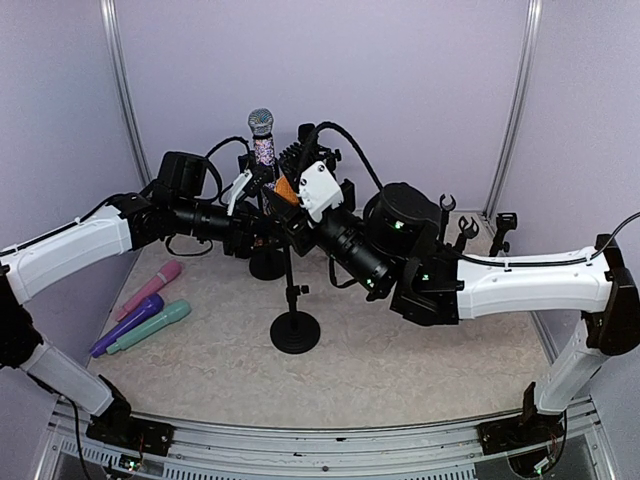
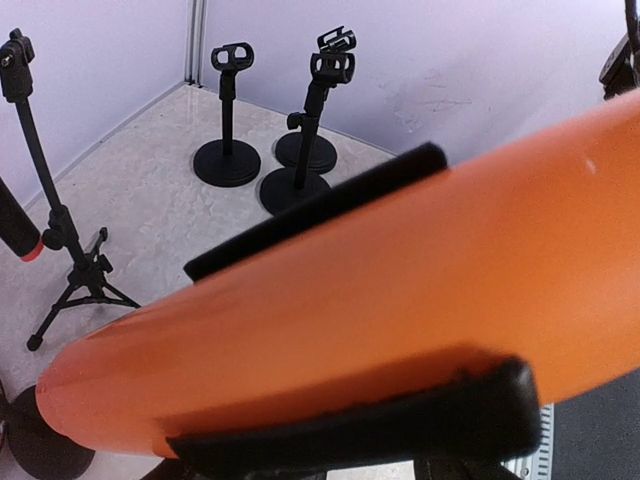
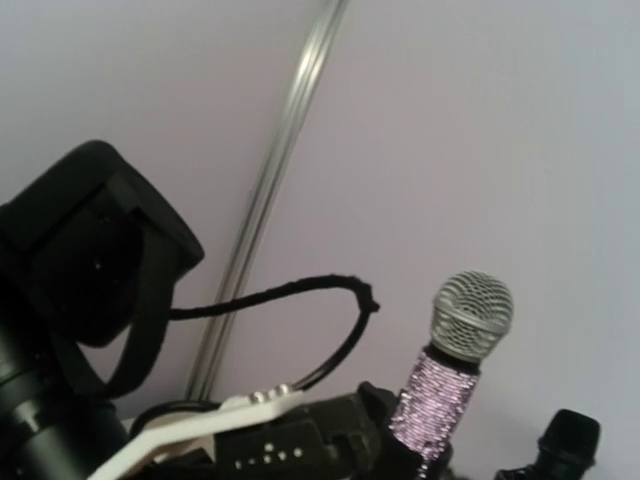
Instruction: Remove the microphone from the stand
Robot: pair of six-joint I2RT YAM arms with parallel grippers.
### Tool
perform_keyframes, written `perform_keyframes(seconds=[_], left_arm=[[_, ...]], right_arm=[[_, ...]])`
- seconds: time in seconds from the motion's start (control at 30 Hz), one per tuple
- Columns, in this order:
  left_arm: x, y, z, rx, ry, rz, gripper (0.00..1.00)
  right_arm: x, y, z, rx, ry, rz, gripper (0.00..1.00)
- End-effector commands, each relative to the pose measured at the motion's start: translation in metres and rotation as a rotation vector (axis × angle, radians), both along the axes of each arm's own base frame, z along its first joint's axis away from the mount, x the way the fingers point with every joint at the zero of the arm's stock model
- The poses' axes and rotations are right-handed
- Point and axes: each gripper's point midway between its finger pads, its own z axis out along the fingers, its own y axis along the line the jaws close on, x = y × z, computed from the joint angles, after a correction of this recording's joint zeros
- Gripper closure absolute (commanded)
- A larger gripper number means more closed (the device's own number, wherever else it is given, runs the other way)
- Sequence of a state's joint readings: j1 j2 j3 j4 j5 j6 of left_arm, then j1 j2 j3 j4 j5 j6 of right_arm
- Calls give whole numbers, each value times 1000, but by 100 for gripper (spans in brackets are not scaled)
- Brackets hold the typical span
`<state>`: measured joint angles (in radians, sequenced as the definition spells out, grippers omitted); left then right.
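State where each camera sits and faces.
Top external: above and behind the bases, looking down on the table; shows left arm, right arm.
Left wrist: looks across the table at empty stands; an orange object fills the foreground.
Right wrist: faces the back wall and the glittery microphone; own jaws unclear.
Shared: top and right wrist both see that microphone.

Soft, even light casts faint shadows; the overhead view bows at its edges, the left wrist's orange object (image 2: 400, 290) looms blurred, and the right wrist view is soft.
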<state>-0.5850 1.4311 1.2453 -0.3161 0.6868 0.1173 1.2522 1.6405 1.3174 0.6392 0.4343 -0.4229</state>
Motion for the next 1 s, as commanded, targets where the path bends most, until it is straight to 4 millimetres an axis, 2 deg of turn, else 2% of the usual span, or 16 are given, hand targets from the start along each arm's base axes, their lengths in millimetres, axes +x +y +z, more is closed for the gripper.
perform_keyframes(seconds=[0.0,0.2,0.3,0.33,0.4,0.43,0.5,0.6,0.77,0.97], left_arm=[[10,-13,18,-29,-48,4,48],[17,-14,10,-5,-64,25,69],[22,-12,12,12,-102,36,84],[23,-11,13,19,-117,36,89],[22,-10,16,28,-149,25,99],[21,-9,17,33,-164,14,100],[16,-9,17,42,-182,-13,100],[9,-8,14,57,-197,-58,100],[-3,-6,12,68,-206,-108,100],[-12,-5,21,62,-216,-148,100]], right_arm=[[-4,6,1,-12,-4,-14,76],[-10,6,-3,-18,1,-12,81],[-12,4,-1,-12,2,-11,79],[-13,3,0,-7,3,-8,72],[-14,1,2,-3,6,-3,43],[-14,0,3,-6,5,-3,34],[-13,0,-1,-37,11,4,23],[-6,5,-15,-100,75,69,15],[7,-3,-28,-150,96,88,14],[16,0,-40,-199,64,68,25]])
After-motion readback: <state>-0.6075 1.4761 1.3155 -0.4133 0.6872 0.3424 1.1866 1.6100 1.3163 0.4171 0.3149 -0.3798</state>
